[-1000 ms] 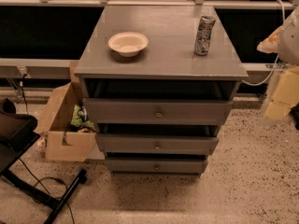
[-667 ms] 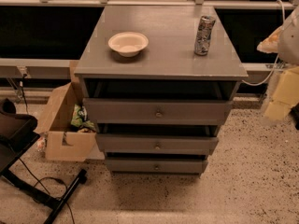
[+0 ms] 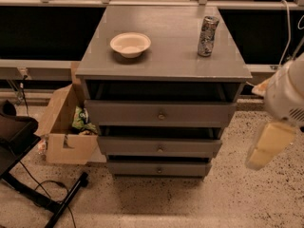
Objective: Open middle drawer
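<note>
The grey cabinet stands in the middle of the camera view with three drawers in its front. The middle drawer is the second one down, a wide flat grey front with a small round knob at its centre. A dark gap shows above each drawer front. My gripper, a pale yellowish piece under the white arm end, hangs at the right edge. It is to the right of the cabinet at about the middle drawer's height, apart from it and holding nothing that I can see.
A cream bowl and a drink can stand on the cabinet top. An open cardboard box with packets sits on the floor at the cabinet's left. A black stand and cable lie at the lower left. The floor is speckled.
The arm end and gripper at the right edge have moved down, from beside the cabinet top to about drawer height. The drawers, bowl and can have not moved.
</note>
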You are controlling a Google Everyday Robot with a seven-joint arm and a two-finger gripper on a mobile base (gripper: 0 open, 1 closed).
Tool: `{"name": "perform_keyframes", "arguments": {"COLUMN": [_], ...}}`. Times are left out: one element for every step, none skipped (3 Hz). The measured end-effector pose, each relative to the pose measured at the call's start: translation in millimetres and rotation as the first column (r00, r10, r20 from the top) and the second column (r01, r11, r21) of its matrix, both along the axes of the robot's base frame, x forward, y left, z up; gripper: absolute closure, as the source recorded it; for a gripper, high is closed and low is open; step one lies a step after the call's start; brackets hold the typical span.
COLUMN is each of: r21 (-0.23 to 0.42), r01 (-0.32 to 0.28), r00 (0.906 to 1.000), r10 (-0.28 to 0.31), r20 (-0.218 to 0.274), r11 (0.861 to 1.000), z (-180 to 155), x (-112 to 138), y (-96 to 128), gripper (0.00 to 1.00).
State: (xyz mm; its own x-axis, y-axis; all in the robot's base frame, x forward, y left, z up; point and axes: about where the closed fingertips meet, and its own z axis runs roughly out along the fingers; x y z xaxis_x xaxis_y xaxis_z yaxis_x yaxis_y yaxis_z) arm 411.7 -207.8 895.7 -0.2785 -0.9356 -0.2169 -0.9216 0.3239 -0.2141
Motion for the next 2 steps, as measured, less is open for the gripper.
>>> {"name": "perform_keyframes", "arguments": {"r21": [0.041, 0.042], "r01": [0.048, 0.075], "r00": [0.9986, 0.9946], "r10": [-0.047, -0.071], "r20": [-0.024, -0.076], "r11": [0.998, 0.996], "z": [-74.4, -162.4], "x": [-13.3, -15.8], "y": [6.5, 14.4], "gripper": [0.0, 0.0]}}
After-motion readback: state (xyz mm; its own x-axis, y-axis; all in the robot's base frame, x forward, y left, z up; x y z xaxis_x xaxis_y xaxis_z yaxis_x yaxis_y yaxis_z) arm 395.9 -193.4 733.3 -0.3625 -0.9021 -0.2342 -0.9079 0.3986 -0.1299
